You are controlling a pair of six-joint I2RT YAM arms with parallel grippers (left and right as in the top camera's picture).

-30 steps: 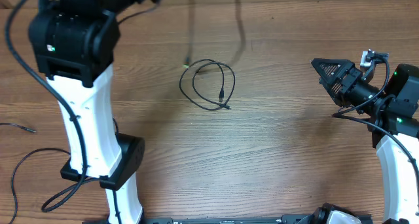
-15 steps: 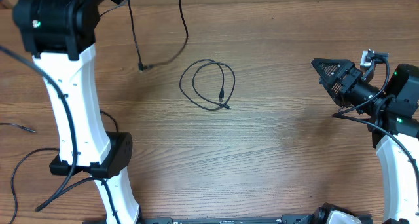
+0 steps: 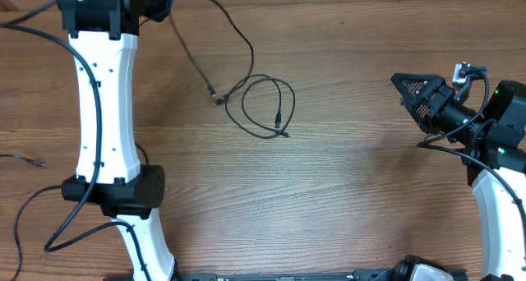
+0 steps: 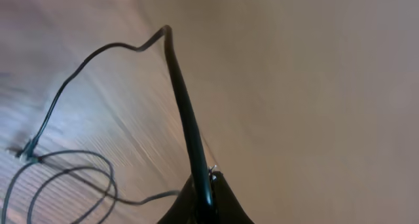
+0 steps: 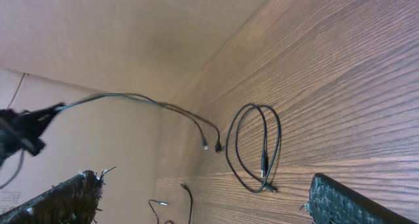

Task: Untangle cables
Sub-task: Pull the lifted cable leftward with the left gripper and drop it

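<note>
The left arm's fingers [image 4: 229, 211] pinch a thin, limp black cord [image 4: 185, 112] near the far-left corner of the wooden surface [image 3: 345, 199], its free end [image 3: 215, 97] dangling beside a coiled black cord [image 3: 293, 99] lying toward the far edge. The right arm's fingers [image 5: 340, 201] gape empty by the right edge. The light coil likely slides, so grip near its stiff plug [image 3: 279, 117].

A robot lab bench: wood-grain table [image 3: 345, 191], plain beige wall [image 5: 131, 27].

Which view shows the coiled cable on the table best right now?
Overhead: the whole coiled cable is seen squarely from above, only the held cord's end crossing its left edge. Right wrist shows it whole too, but slanted. Left wrist catches only part, blurred at the lower left edge.
</note>
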